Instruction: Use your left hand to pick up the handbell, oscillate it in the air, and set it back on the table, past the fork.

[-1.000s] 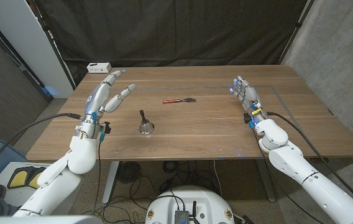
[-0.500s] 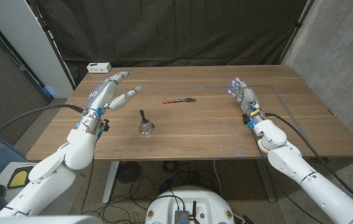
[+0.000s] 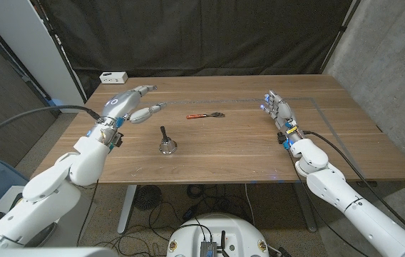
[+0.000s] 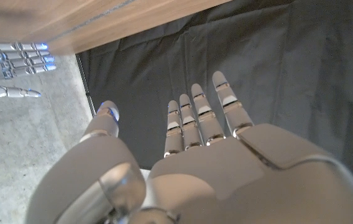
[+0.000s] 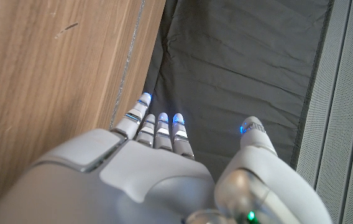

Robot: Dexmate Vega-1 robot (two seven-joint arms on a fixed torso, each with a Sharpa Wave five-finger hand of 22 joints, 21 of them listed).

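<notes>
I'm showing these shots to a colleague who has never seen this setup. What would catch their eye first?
Probably the two white robot arms reaching in over the wooden table, the left hand raised with fingers spread, the right hand waiting at the other side. Between them stands a small handbell upright near the middle, with a red-handled fork lying beyond it.

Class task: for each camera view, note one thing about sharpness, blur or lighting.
Head view: evenly lit and sharp; the small metal handbell shows a bright glint. Left wrist view: the wooden table is blurred, the left hand sharp. Right wrist view: blue lights glow on the right hand fingertips.
</notes>
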